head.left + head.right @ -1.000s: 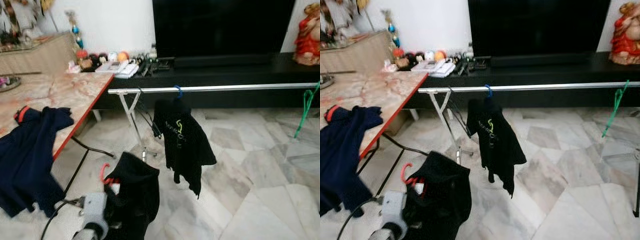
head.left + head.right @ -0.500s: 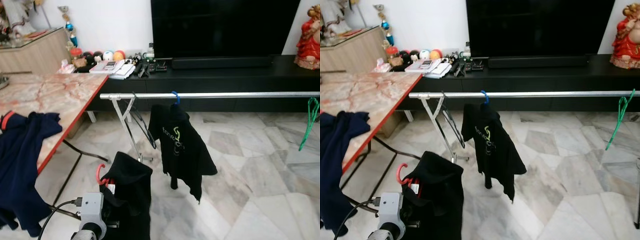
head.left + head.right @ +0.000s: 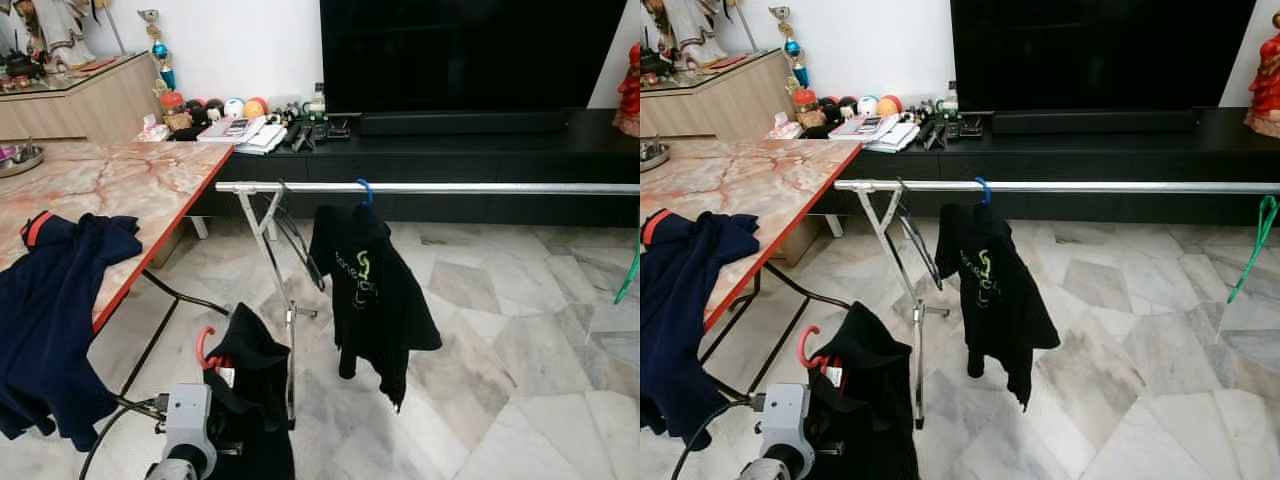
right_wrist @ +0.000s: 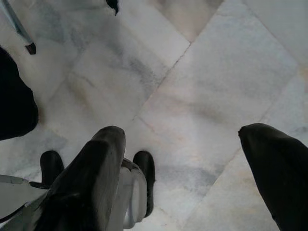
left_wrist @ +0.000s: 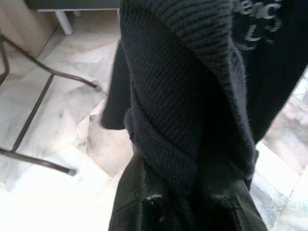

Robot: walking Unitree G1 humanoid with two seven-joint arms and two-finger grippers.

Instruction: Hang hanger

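Landmark: the silver clothes rail [image 3: 450,187], which runs across the room in front of the black TV cabinet [image 3: 470,150].

Our left gripper [image 5: 190,202] is low and near us, well below the rail's left end. Its fingers are clamped on a black knit garment [image 3: 255,385] that hangs on a red hanger [image 3: 205,348]; the hanger's hook pokes up beside the cloth, not on the rail. In the left wrist view the knit bunches right over the fingers.

Our right gripper [image 4: 187,178] points down at the marble floor [image 3: 520,380], with its fingers [image 4: 91,178] spread wide apart and holding nothing.

On the rail, right of its crossed support legs [image 3: 270,250], a black shirt with a green logo [image 3: 370,290] hangs from a blue hanger [image 3: 360,188]. A bare black hanger [image 3: 300,240] hangs just left of it. A green hanger [image 3: 1252,245] hangs far along to the right.

Left of the rail stands a marble-topped table [image 3: 130,185] with a navy shirt [image 3: 50,310] draped over its edge.
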